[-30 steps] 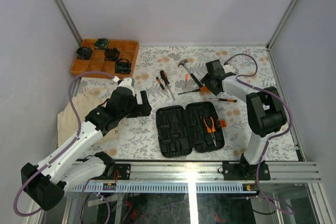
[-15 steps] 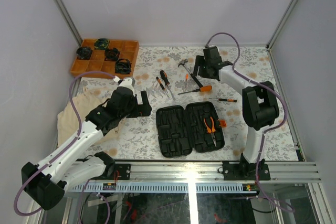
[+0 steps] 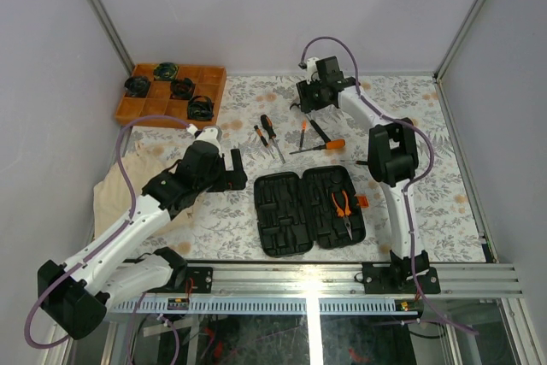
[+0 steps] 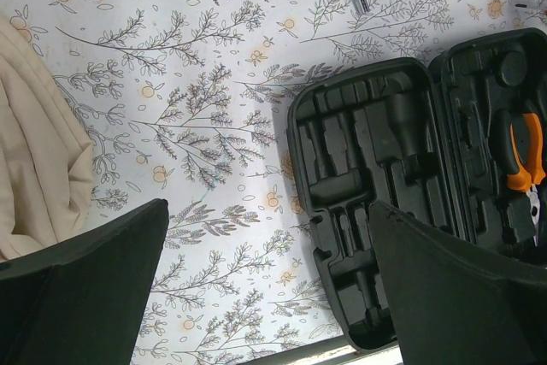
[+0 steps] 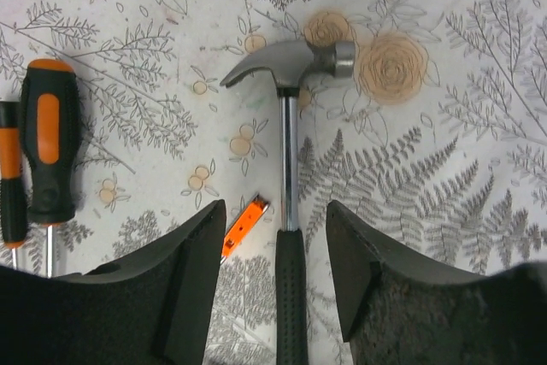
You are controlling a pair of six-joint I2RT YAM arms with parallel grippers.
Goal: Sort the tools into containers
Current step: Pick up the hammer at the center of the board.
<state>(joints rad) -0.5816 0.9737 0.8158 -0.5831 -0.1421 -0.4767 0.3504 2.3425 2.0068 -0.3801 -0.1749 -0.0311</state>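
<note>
The little steel-headed hammer lies on the floral table, its black handle running toward me. My right gripper is open and low over it, one finger on each side of the handle, not touching; it also shows in the top view. Several orange-and-black screwdrivers lie left and right of the hammer, two of them in the right wrist view. The black tool case lies open with the pliers in its right half. My left gripper is open and empty, just left of the case.
An orange gridded tray with coiled black-green items stands at the far left. A beige cloth lies under my left arm and shows in the left wrist view. A long screwdriver with an orange handle lies above the case.
My right arm has swung from beside the long screwdriver to the far side of the table and now sits over the hammer. The left arm has barely moved.
</note>
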